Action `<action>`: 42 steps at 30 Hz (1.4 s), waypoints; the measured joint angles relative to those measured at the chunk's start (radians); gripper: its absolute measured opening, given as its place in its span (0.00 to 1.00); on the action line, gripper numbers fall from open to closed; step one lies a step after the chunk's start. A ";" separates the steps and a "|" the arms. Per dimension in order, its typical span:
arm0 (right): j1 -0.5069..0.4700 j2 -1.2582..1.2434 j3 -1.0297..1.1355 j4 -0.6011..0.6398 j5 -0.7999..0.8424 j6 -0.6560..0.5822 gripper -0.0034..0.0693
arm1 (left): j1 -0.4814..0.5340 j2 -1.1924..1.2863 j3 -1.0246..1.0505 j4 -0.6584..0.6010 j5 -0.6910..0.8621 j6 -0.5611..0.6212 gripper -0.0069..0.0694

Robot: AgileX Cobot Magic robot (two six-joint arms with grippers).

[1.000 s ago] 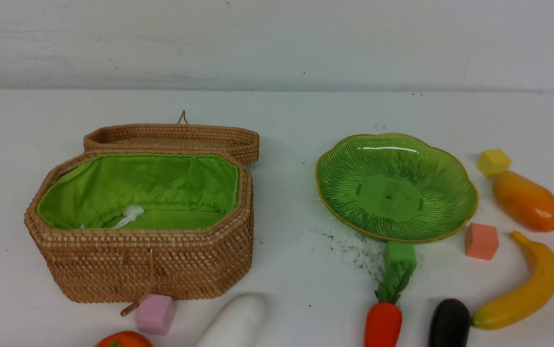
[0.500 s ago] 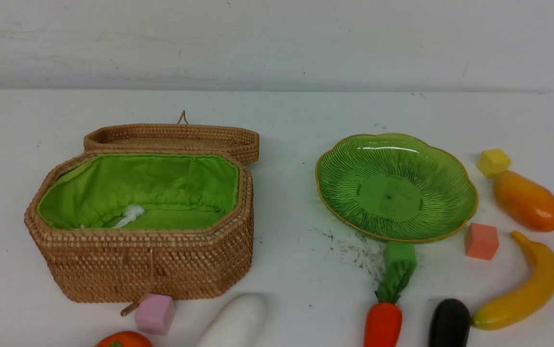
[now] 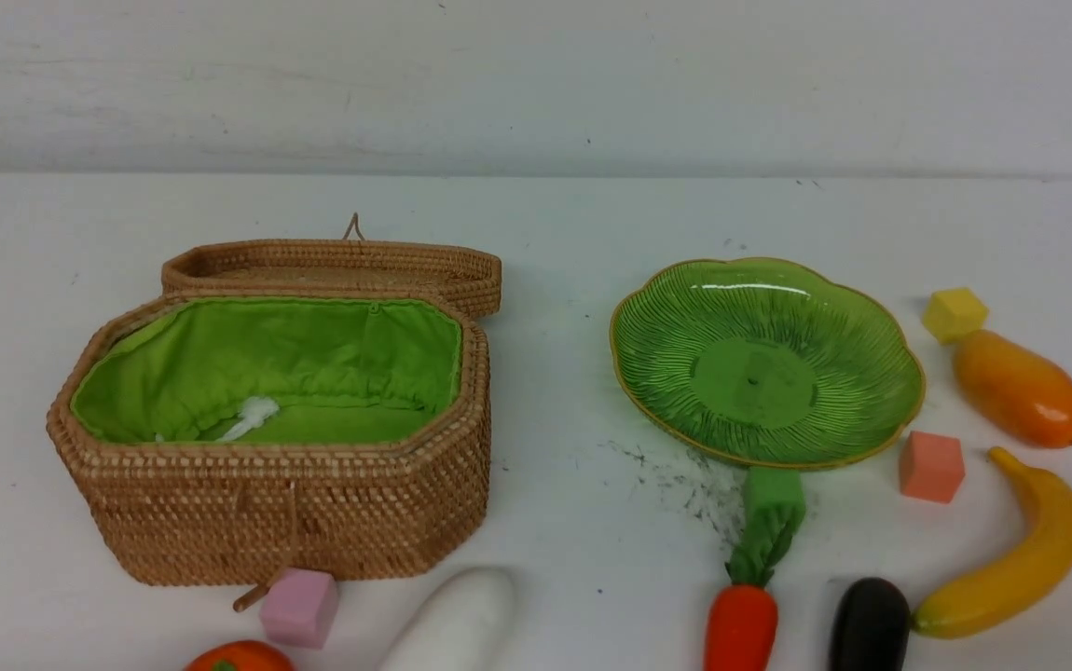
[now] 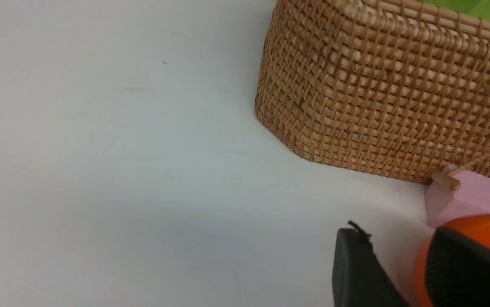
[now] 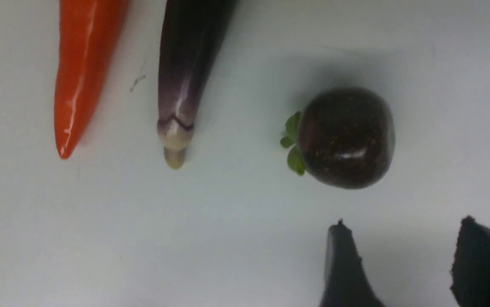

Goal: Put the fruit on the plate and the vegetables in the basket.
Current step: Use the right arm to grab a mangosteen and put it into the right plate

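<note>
The fruit is not on the plate yet. The mango (image 3: pixel 1019 387) and the banana (image 3: pixel 1011 559) lie at the right edge of the front view, near the plate (image 3: pixel 648 373), which is bare. The orange fruit (image 3: pixel 238 657) peeks in at the lower left, and the ball (image 5: pixel 347 137) is seen only from the right wrist.

The vegetables wait too — carrot (image 3: pixel 739 629) and eggplant (image 3: pixel 869 624) in the lower right, the white one (image 3: pixel 457 620) at the lower middle, near the basket (image 3: pixel 284 513). Its lid (image 3: pixel 331 266) is thrown back, so things can drop straight in. I judge that the sorting has not begun.

The right gripper (image 5: pixel 402 221) hangs just short of the ball, jaws apart and nothing between them — probably lined up to take it. The left gripper (image 4: pixel 396 232) stands parted beside the orange fruit. Bare table (image 4: pixel 100 170) shows between one finger and the fruit, so it is not clamped.
</note>
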 joint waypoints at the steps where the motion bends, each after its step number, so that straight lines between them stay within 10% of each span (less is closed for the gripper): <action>1: 0.019 0.016 0.000 -0.005 0.000 0.004 0.65 | 0.000 0.000 0.000 0.000 0.000 0.000 0.40; 10: 0.070 0.104 0.022 0.026 -0.007 0.016 0.96 | 0.000 0.000 0.000 0.000 0.000 0.000 0.40; 26: 0.070 0.108 0.241 0.165 -0.100 -0.034 0.87 | 0.000 0.000 0.000 0.000 0.000 0.000 0.40; 42: 0.070 0.271 0.151 -0.113 -0.255 0.065 0.87 | 0.000 0.000 0.000 0.000 0.000 0.000 0.40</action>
